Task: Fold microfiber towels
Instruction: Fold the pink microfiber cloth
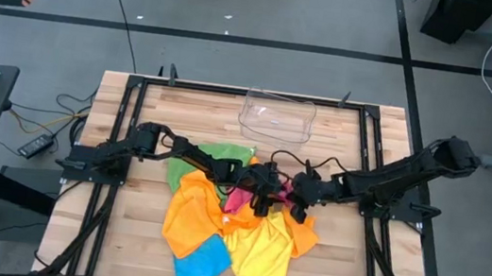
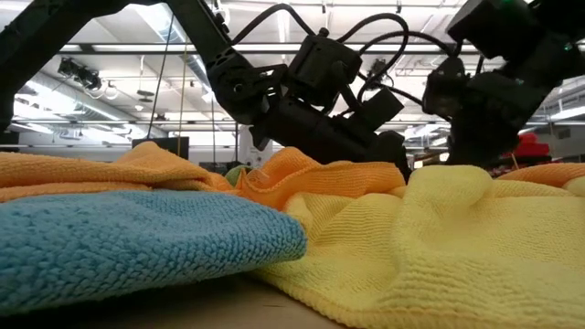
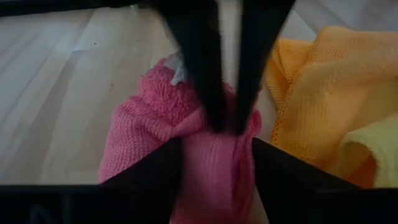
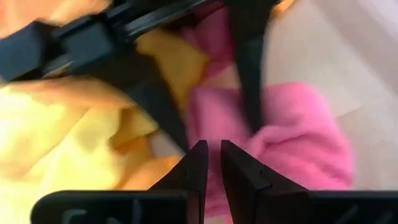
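From above, a heap of towels was seen at the middle of the wooden bench (image 1: pixel 133 238): a green towel (image 1: pixel 211 152) at the far side, an orange towel (image 1: pixel 193 217), a yellow towel (image 1: pixel 261 253) and a blue towel (image 1: pixel 200 267) toward the near edge, with a clear plastic tray (image 1: pixel 277 115) standing apart beyond them. Both arms were stretched in over a pink towel (image 1: pixel 240 199) at the heap's centre, the left gripper (image 1: pixel 259 195) and the right gripper (image 1: pixel 294 194) nearly meeting there. From bench height, the blue, yellow and orange cloths filled the foreground and the pink one was hidden behind them. In the left wrist view, the left fingers were spread moderately apart astride a ridge of the pink towel, while the other arm's fingers were seen pinched narrowly on that ridge. In the right wrist view, the right fingers (image 4: pixel 239 171) were almost together, a pink fold apparently caught between them. The step in hand was judged to be singling the pink towel out of the pile; next, it would need to be lifted clear and spread flat before any fold could be made.
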`<state>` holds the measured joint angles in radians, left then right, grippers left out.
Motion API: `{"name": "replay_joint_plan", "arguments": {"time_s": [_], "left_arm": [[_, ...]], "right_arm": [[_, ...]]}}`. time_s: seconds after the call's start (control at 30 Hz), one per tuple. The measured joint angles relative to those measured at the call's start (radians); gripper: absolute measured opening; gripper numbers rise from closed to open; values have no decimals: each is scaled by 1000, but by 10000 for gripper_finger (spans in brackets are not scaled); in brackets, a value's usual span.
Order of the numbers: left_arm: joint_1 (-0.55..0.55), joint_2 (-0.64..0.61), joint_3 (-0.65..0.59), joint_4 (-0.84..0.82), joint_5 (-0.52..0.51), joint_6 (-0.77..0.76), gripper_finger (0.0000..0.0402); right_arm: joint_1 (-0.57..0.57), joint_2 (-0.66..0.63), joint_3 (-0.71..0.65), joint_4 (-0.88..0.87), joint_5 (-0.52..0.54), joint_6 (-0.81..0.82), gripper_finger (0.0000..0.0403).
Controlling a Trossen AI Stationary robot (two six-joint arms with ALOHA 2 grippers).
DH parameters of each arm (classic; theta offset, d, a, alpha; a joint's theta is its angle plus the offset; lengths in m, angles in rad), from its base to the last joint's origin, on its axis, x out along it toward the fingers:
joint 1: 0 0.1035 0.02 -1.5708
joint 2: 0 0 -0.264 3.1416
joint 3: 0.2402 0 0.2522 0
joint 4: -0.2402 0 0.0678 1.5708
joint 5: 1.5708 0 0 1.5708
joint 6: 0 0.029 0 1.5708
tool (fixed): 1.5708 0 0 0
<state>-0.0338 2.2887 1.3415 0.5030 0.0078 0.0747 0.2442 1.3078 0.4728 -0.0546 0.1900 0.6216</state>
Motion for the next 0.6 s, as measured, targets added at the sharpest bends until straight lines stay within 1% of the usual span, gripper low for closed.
{"name": "replay_joint_plan", "arguments": {"time_s": [0.1, 0.27, 0.4, 0.5, 0.6], "left_arm": [[0, 0, 0, 2, -1, -4, 214], [1, 0, 0, 15, 18, -1, 225], [-2, 0, 0, 16, 33, 20, 226], [-7, 0, 0, 23, 34, 40, 222], [-15, -2, 0, 30, 34, 50, 215]], "right_arm": [[29, -6, 1, -6, -19, 5, 52], [36, -7, 1, -36, 8, 17, 52], [36, -59, 1, -16, 10, 11, 52], [33, -103, 1, -23, 60, 11, 52], [33, -116, 1, -43, 116, 15, 52]]}}
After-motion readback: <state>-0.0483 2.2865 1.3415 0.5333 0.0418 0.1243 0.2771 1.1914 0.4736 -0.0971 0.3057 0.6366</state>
